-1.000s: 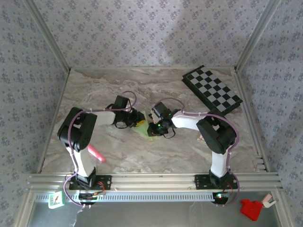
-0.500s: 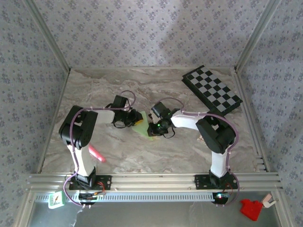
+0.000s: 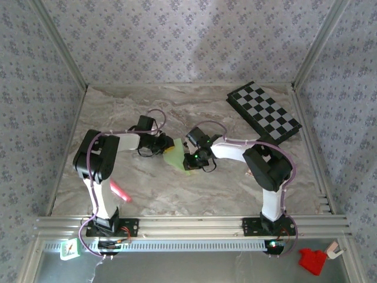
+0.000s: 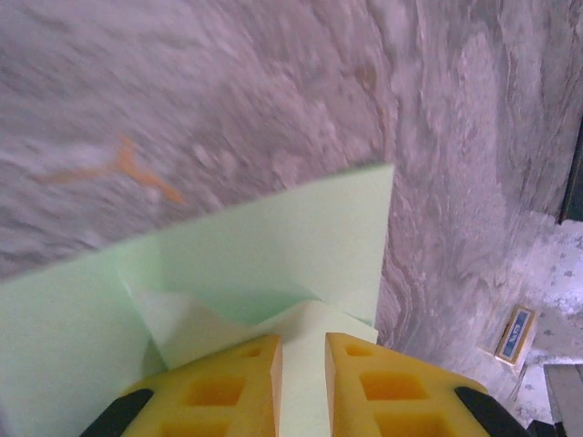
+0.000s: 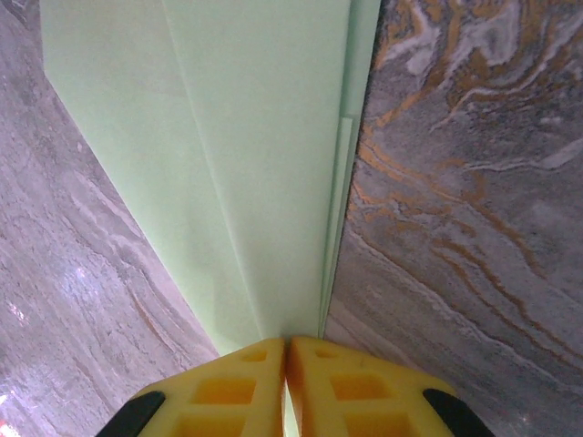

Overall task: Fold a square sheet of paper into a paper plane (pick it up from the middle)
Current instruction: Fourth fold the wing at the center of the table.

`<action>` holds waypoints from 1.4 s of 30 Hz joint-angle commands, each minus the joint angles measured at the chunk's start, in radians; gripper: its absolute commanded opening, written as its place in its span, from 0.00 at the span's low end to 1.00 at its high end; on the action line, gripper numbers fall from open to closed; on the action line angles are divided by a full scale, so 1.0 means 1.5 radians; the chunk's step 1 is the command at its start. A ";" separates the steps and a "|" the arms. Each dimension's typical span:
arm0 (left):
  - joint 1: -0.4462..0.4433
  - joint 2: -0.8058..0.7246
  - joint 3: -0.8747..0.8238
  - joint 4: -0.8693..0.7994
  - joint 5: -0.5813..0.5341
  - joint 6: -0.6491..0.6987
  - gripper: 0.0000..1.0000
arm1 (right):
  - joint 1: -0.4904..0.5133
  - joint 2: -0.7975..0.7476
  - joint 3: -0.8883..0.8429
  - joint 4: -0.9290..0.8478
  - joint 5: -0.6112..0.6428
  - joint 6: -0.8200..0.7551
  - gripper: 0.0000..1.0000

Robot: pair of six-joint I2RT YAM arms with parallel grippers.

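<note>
Left of the black-and-grey chequered board [image 3: 265,115], our right gripper [image 5: 286,350] pinches the thin pale green folded paper [image 5: 255,137], but our left gripper [image 4: 303,350] does not, so we should pull gently.

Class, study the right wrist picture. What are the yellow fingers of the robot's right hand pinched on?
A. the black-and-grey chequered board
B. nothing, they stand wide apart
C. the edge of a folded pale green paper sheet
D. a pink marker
C: the right hand has its yellow fingers pressed together, and the folded pale green paper sheet runs out from between them over the marbled tabletop.
</note>
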 commanded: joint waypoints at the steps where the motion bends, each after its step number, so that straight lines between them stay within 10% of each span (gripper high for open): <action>1: 0.034 0.021 0.010 0.007 -0.043 0.037 0.21 | -0.004 0.049 -0.034 -0.124 0.098 -0.017 0.14; 15: 0.083 0.025 0.134 -0.130 -0.096 0.096 0.21 | -0.003 0.045 -0.028 -0.121 0.097 -0.019 0.14; 25: 0.012 -0.129 0.029 -0.084 -0.057 0.007 0.22 | -0.007 0.044 -0.011 -0.127 0.083 -0.027 0.14; 42: -0.031 -0.013 0.030 -0.099 -0.104 0.000 0.09 | -0.014 0.014 0.004 -0.083 0.023 -0.040 0.15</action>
